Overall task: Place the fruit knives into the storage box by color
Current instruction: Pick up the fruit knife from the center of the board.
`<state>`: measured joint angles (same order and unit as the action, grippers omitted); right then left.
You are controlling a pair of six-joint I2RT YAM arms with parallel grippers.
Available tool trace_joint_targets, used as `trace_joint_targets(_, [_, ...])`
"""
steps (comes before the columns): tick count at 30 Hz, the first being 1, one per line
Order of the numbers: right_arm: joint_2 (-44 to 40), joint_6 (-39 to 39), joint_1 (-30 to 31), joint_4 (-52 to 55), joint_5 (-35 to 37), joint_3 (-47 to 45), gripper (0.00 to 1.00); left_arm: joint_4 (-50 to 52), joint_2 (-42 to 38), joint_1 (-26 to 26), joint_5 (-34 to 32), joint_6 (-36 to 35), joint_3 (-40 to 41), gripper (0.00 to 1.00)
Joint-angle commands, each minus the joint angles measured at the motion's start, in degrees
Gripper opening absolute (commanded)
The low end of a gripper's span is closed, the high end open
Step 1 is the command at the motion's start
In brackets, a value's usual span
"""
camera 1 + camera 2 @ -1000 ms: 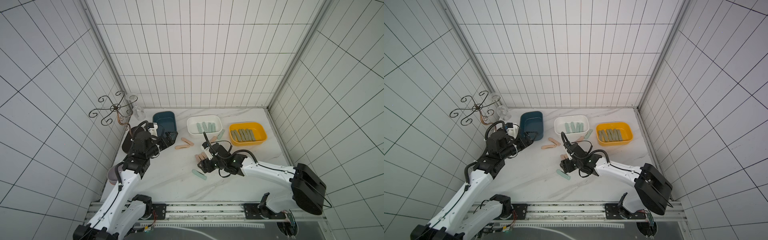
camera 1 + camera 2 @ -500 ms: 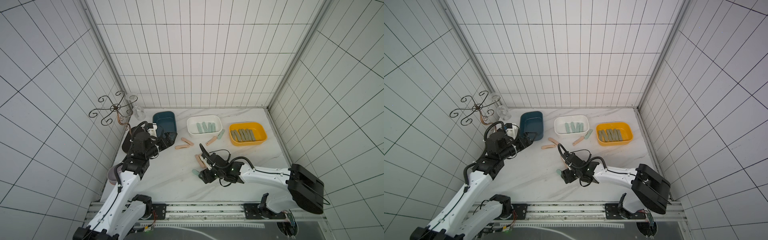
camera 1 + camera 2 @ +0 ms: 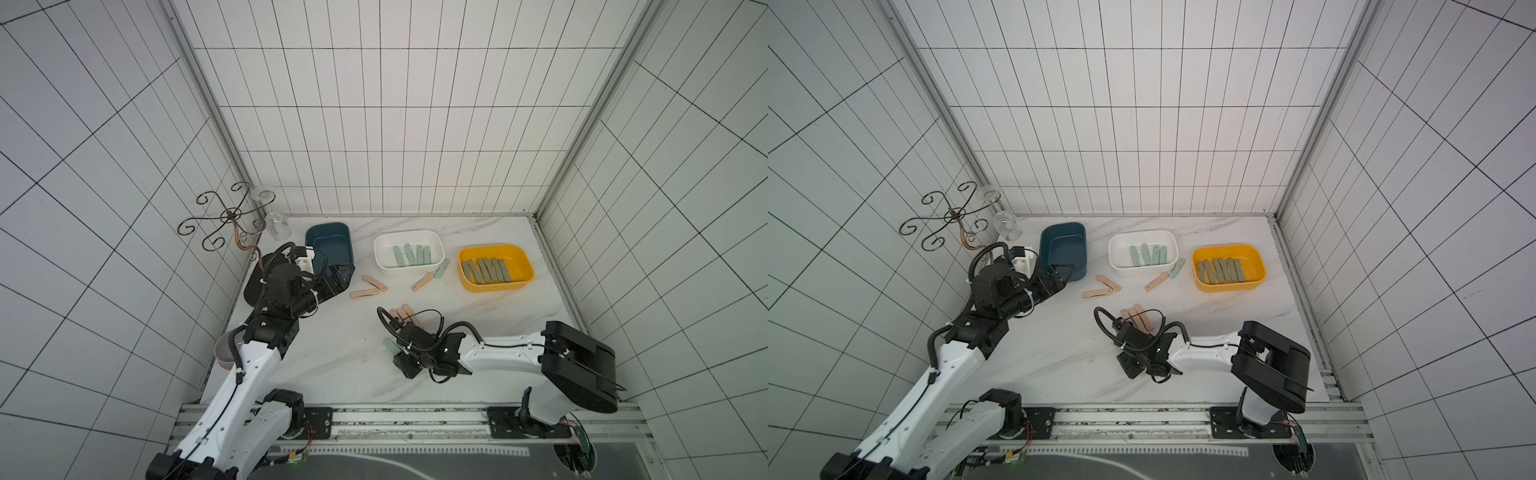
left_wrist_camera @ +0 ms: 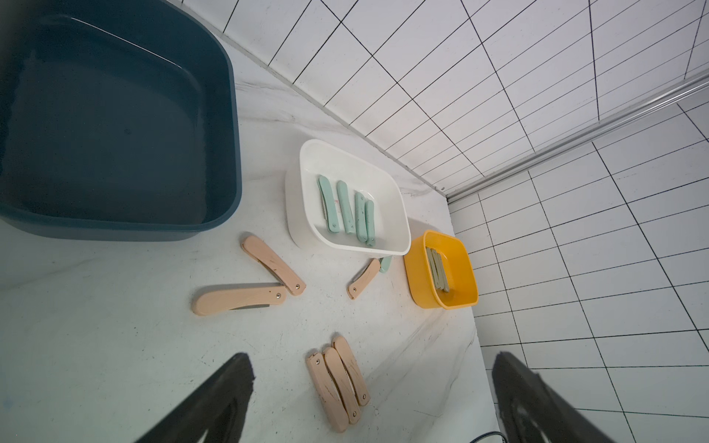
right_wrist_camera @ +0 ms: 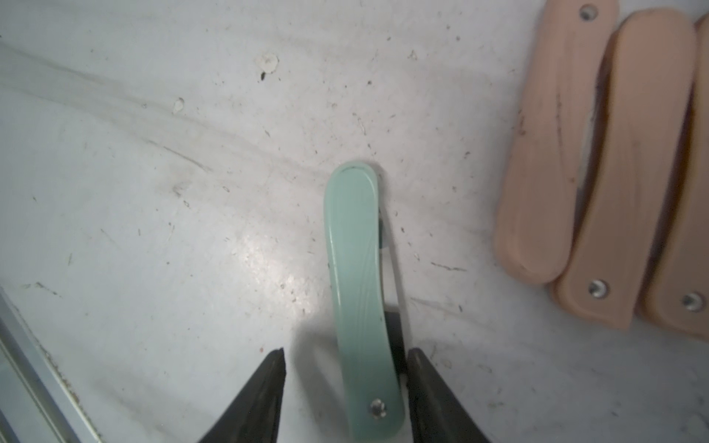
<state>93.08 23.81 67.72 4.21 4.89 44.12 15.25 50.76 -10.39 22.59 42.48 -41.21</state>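
Since the frame a second back, the right gripper (image 3: 405, 362) has been sliding away from the peach-pink trio (image 3: 404, 312) toward the front rail (image 3: 415, 419). It is now sitting low over a loose mint-green knife (image 3: 389, 344) on the white tabletop (image 3: 332, 365), while the left arm is staying put. In the right wrist view this mint-green knife (image 5: 358, 276) is lying flat between the black fingers (image 5: 261, 402), its rivet end deep between them and its rounded end pointing away from the wrist. The jaws are standing apart on either side of it: bare table is showing between one finger and the handle, and the other finger is sitting just beside the handle's edge, so they are straddling the knife without clamping it. The trio is lying side by side, touching, near the knife.

The left gripper (image 3: 340, 277) is hovering at the near edge of the dark blue box (image 3: 328, 226), jaws spread wide and holding nothing. Four mint knives (image 3: 411, 254) are lying in the white box (image 3: 409, 233), and a row of olive-grey knives (image 3: 485, 270) in the yellow box (image 3: 492, 248). Two peach knives (image 3: 368, 287) are lying loose between the blue and white boxes, meeting at one end; another peach knife (image 3: 423, 281) and a stray mint knife (image 3: 441, 268) are lying just beside the white box
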Motion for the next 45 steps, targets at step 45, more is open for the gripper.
trace_joint_targets(45, [-5.62,1.16,2.09,10.51,13.92,7.99,0.21,-3.12,1.08,0.34,0.77,1.37,-0.67,0.97])
